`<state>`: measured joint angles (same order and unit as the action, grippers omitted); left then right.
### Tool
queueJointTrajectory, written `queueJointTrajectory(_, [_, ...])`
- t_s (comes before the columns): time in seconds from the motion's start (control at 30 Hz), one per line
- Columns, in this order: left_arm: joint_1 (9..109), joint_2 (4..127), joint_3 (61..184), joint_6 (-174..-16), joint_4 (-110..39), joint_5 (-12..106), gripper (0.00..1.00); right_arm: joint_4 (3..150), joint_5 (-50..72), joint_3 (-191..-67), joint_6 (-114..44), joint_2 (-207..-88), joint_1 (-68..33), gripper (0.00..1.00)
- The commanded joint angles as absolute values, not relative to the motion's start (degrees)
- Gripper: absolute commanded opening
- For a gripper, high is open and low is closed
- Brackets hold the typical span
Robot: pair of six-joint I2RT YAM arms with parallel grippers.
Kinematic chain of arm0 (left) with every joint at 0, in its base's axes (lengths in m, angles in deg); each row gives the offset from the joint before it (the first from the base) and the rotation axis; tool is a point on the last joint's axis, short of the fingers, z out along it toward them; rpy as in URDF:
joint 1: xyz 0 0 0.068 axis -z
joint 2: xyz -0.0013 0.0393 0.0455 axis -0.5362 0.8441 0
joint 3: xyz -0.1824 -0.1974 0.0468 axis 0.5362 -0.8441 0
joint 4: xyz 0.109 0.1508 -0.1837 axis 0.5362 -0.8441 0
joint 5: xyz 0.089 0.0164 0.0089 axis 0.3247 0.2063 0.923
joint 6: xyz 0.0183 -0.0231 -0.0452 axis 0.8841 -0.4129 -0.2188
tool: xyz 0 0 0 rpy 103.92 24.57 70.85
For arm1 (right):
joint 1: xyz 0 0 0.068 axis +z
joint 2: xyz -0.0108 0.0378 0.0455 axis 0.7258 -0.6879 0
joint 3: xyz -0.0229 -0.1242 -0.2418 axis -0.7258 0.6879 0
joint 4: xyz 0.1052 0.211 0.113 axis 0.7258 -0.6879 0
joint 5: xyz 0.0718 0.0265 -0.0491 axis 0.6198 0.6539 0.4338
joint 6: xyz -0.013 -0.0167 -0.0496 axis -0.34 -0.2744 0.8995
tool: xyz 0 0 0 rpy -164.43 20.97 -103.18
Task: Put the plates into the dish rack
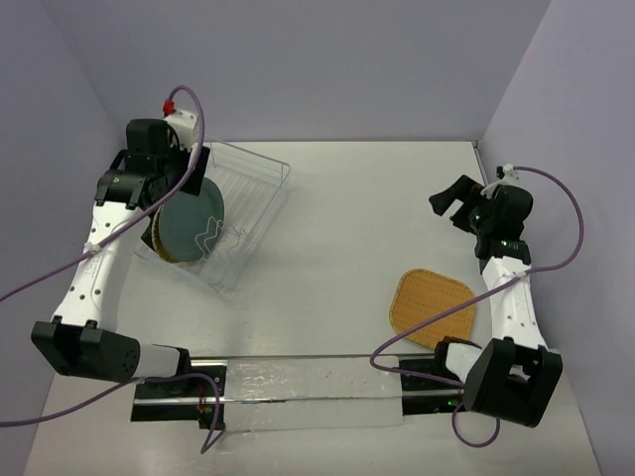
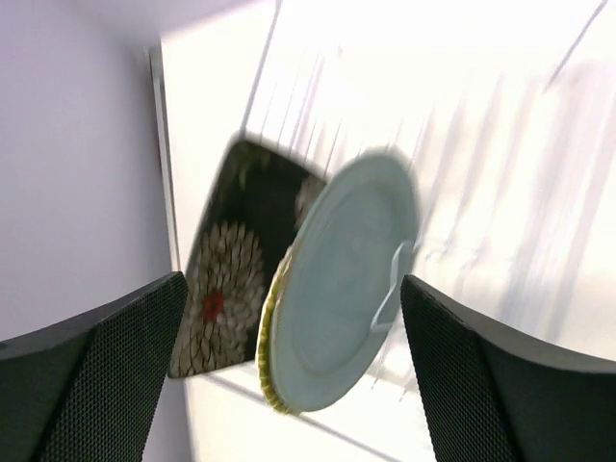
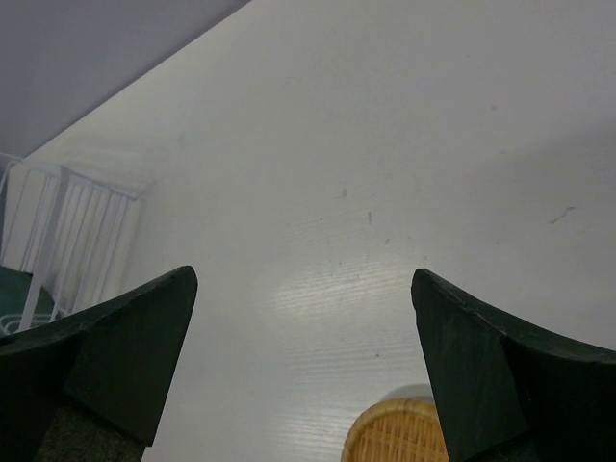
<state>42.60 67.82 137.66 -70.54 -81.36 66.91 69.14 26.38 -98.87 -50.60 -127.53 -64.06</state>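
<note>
The clear wire dish rack [image 1: 256,188] lies at the far left of the table. Three plates stand on edge in it: a round teal-grey one [image 1: 190,223] [image 2: 342,279] in front, a yellow woven one [image 2: 270,358] close behind it, and a black square one with white-red flowers [image 2: 231,269] at the back. My left gripper [image 1: 189,169] [image 2: 294,289] hovers above them, open, with nothing between its jaws. An orange-yellow woven rounded-square plate [image 1: 434,305] [image 3: 399,433] lies flat on the table at right. My right gripper [image 1: 453,203] [image 3: 303,289] hangs open above the table beyond it.
The left wall runs close beside the dish rack and my left arm. White tabletop [image 1: 357,228] stretches between the rack and the woven plate. A clear strip [image 1: 308,387] lies along the near edge between the two arm bases.
</note>
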Motion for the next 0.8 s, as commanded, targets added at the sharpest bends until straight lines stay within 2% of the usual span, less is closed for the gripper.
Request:
queueJointTrajectory(0.0, [45.17, 65.68, 144.67, -74.74, -78.04, 65.71, 0.99, 64.31, 16.68, -99.86, -52.36, -124.62, -64.77, 1.0])
queueJointTrajectory(0.17, [48.46, 67.37, 148.76, -82.5, -72.96, 65.37, 0.99, 54.94, 5.63, -98.11, -58.32, -122.11, -70.44, 1.0])
queueJointTrajectory(0.27, [50.21, 69.42, 147.98, -91.72, -68.43, 63.92, 0.99, 53.27, 11.34, -94.69, -60.37, -121.72, -79.65, 1.0])
queueJointTrajectory(0.33, [51.57, 71.99, 147.25, -95.32, -66.09, 57.19, 0.99, 52.89, 13.98, -91.72, -61.25, -122.07, -84.32, 1.0])
queueJointTrajectory(0.43, [56.76, 77.32, 148.31, -95.6, -64.94, 51.97, 0.99, 52.13, 12.99, -87.78, -61.15, -122.55, -88.06, 1.0])
queueJointTrajectory(0.57, [63.29, 82.04, 151.43, -94.8, -65.35, 49.36, 0.99, 51.75, 9.04, -85.35, -62.07, -122.34, -90.39, 1.0])
queueJointTrajectory(0.7, [66.56, 86.52, 151.21, -95.26, -63.71, 40.04, 0.99, 51.76, 8.04, -82.22, -62.51, -123.42, -90.74, 1.0])
queueJointTrajectory(0.77, [67.86, 88.46, 152.04, -95.55, -64.16, 40.91, 0.99, 51.83, 7.54, -81.14, -62.59, -124.17, -90.74, 1.0])
